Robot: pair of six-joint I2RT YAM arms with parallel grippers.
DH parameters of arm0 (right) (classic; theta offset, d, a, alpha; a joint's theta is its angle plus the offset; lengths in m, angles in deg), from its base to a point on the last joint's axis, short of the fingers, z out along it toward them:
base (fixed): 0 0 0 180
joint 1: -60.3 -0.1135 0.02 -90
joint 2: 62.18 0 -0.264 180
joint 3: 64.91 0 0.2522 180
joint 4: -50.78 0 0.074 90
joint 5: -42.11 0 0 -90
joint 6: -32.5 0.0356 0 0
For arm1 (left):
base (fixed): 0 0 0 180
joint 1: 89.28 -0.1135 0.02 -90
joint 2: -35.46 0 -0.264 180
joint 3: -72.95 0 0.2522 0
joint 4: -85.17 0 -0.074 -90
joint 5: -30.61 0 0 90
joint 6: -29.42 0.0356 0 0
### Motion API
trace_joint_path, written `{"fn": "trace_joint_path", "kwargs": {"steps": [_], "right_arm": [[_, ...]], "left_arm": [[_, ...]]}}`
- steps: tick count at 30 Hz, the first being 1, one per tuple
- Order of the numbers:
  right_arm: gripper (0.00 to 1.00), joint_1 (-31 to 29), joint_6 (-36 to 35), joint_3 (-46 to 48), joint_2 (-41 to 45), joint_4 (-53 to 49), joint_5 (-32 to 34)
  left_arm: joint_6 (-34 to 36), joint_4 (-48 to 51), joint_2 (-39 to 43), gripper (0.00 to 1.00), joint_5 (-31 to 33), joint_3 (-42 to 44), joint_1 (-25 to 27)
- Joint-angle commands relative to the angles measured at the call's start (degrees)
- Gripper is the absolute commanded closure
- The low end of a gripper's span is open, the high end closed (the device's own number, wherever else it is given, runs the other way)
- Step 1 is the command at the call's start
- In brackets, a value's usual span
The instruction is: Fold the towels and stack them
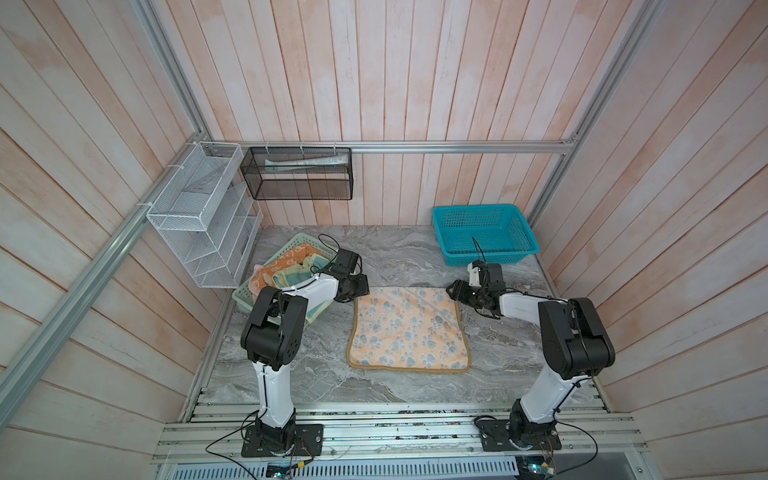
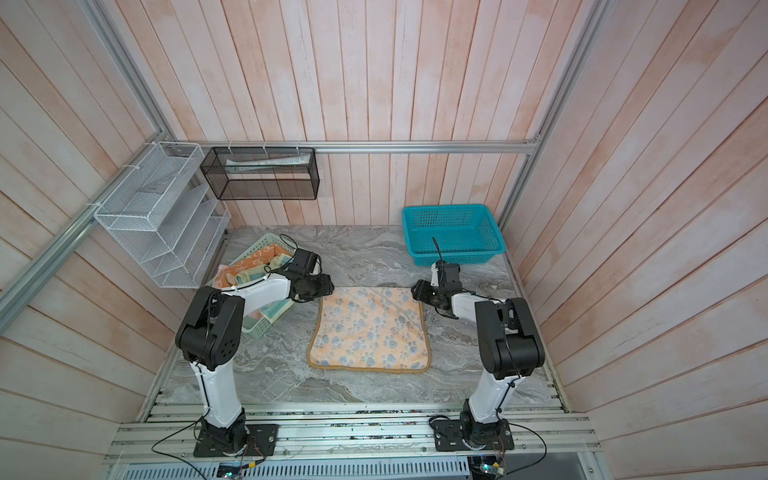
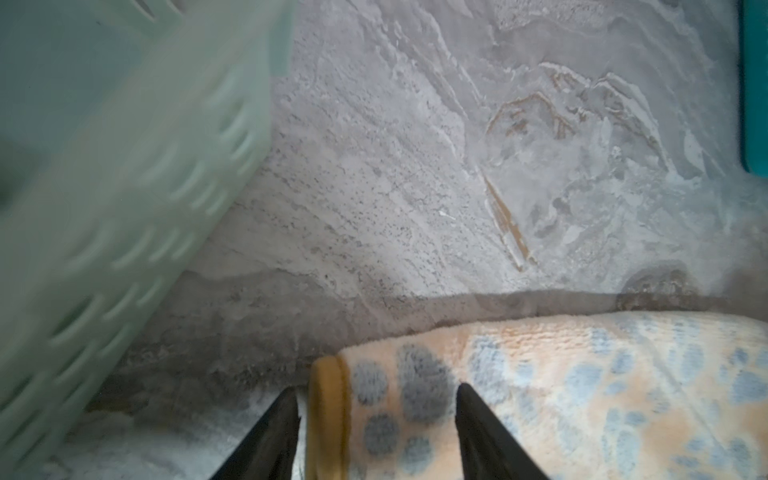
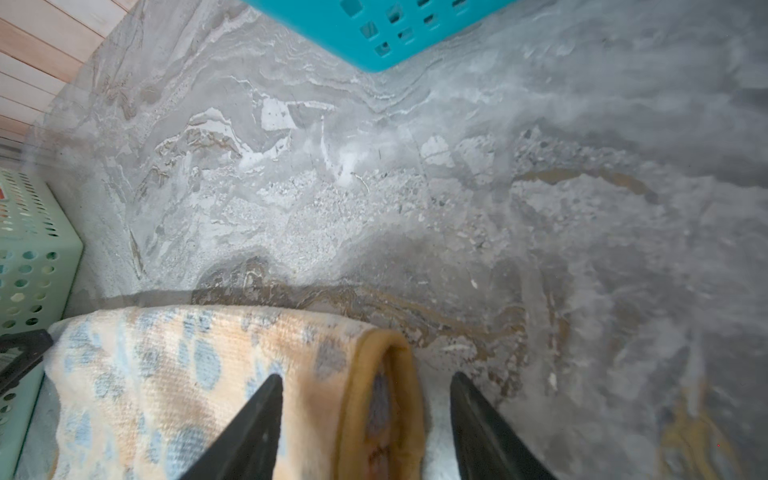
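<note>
Towels, in both top views: one fluffy peach paw-print towel [image 1: 409,328], brown-edged and squarish, lies folded mid-table; other towels [image 1: 286,270] are heaped in the slotted mint basket [image 1: 242,296], far left. Left wrist view: left gripper [image 3: 376,390], jaws spread astride the towel's far left corner, holding nothing. Right wrist view: right gripper [image 4: 365,376] likewise, at the far right corner.

paw-print towel [image 1: 409,328]: fluffy cloth (woven edging) | tabletop [image 1: 399,257]: smooth marbled stone | teal basket [image 1: 515,257]: perforated plastic

mint basket [image 3: 124,187] blurred, towel [image 3: 602,395] cropped
</note>
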Motion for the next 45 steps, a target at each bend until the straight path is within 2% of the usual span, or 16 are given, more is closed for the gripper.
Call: {"fn": "trace_joint_path", "kwargs": {"steps": [1, 4, 7, 8, 10, 14, 15, 19, 26, 34, 39, 45], "right_arm": [[0.38, -0.5, -0.9, -1.9, -1.5, 1.6, -0.8], [0.43, -0.5, -1.1, -2.0, -2.0, 2.1, -1.1], [0.55, -0.5, -1.7, -2.0, -2.0, 2.0, -0.9], [0.58, -0.5, -2.1, -2.0, -1.8, 1.8, -0.6], [0.71, -0.3, -2.9, -1.8, -1.6, 2.0, 0.3], [0.9, 1.2, -3.7, -1.8, -0.7, 2.6, -1.3], [0.93, 1.7, -3.7, -1.7, -0.3, 2.7, -1.9], [1.0, 4.3, -3.5, -0.2, 2.4, 4.8, -5.0], [1.0, 7.2, -5.5, 1.1, 6.1, 6.2, -11.2], [1.0, 8.6, -6.6, 2.0, 8.7, 6.7, -14.9], [1.0, 10.0, -4.7, 3.6, 12.6, 4.7, -16.2], [1.0, 10.7, -0.6, 9.9, 19.4, -0.9, -16.9]], "left_arm": [[1.2, -2.4, -1.2, 0.37, -1.5, 0.3, -1.3], [1.4, -4.3, -2.1, 0.37, -6.0, 1.0, -1.5], [1.2, -7.0, -2.6, 0.42, -9.9, 1.7, -1.8], [1.0, -8.2, -2.7, 0.47, -11.3, 2.1, -1.9], [0.1, -11.1, -2.5, 0.64, -14.9, 3.2, -2.6], [-0.5, -17.7, -0.1, 0.98, -16.7, 7.2, -3.5], [-0.4, -18.7, 0.6, 1.0, -17.0, 7.9, -3.7], [1.0, -21.2, 3.2, 1.0, -18.7, 9.7, -4.4], [2.5, -25.5, 6.0, 1.0, -23.3, 12.0, -5.2], [4.3, -26.9, 9.0, 1.0, -26.4, 11.9, -5.2], [4.3, -27.8, 12.7, 1.0, -28.0, 14.3, -5.1], [2.5, -29.9, 20.1, 1.0, -29.1, 22.5, -5.1]]}}
